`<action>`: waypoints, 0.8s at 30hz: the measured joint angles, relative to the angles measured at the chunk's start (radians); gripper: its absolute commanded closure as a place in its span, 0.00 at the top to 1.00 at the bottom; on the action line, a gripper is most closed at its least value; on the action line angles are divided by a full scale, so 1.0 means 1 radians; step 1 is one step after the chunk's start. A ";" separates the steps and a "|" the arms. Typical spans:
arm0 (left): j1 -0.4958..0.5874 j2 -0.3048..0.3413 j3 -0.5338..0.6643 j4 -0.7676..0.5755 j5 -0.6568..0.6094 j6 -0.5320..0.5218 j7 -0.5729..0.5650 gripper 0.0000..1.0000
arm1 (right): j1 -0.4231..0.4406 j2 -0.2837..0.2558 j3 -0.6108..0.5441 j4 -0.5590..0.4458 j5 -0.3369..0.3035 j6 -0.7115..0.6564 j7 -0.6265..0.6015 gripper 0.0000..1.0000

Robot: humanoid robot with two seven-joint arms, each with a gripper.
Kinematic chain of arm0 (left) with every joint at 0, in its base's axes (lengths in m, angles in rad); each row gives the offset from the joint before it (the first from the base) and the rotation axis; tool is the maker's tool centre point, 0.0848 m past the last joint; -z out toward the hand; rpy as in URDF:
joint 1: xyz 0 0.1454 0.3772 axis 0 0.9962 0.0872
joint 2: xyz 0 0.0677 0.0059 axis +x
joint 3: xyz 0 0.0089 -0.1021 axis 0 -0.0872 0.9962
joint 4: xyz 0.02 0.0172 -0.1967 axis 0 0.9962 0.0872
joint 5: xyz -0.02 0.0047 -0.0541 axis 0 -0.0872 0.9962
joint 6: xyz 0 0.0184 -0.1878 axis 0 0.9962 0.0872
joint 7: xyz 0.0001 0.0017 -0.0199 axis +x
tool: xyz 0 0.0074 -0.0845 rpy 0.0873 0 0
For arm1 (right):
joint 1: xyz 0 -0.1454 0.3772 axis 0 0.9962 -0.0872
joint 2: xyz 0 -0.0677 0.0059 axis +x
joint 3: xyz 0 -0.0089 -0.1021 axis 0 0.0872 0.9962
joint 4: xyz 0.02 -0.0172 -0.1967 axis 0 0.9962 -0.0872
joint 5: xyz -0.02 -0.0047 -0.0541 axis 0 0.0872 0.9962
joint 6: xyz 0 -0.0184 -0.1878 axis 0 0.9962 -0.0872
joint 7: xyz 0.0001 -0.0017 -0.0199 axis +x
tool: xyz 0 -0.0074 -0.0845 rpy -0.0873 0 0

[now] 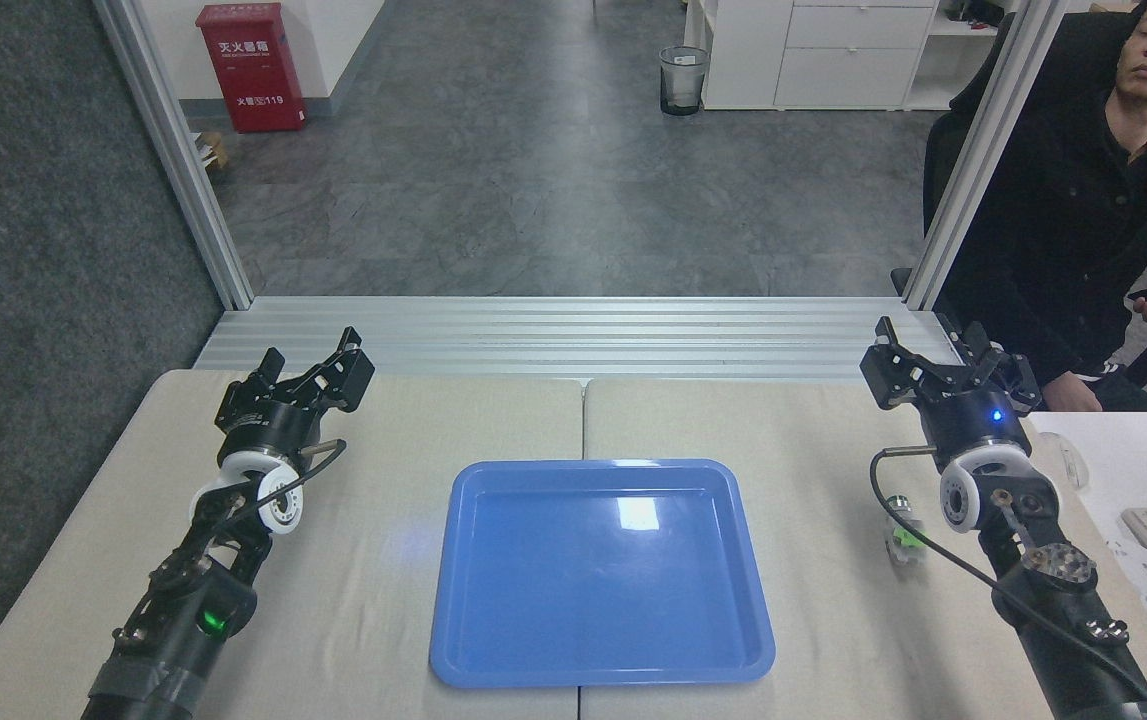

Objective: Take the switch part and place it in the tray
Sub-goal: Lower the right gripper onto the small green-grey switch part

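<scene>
Tray (601, 655) sits mid-table, nothing in it. Switch part (901, 537) lies on the table right of tray, apart from it, just beside my right wrist. I hold left gripper (314, 374) left of tray, jaws spread, holding nothing. Right gripper (945, 362) is beyond the part, jaws spread too, nothing btw them.

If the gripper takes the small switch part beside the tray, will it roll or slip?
The switch part looks small and probably light, so a nudge may slide it on the table. Its round cap end suggests it could roll. It seems rigid plastic, unlikely to bend.
</scene>
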 measured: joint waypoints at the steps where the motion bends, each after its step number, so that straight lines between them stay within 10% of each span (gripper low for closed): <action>1: 0.000 0.000 0.000 0.000 0.000 0.000 0.000 1.00 | -0.004 -0.002 0.002 0.000 -0.001 0.000 0.000 0.99; 24: 0.000 0.001 0.000 0.000 -0.002 0.000 -0.001 1.00 | -0.020 -0.040 0.035 0.003 0.001 -0.002 -0.006 0.99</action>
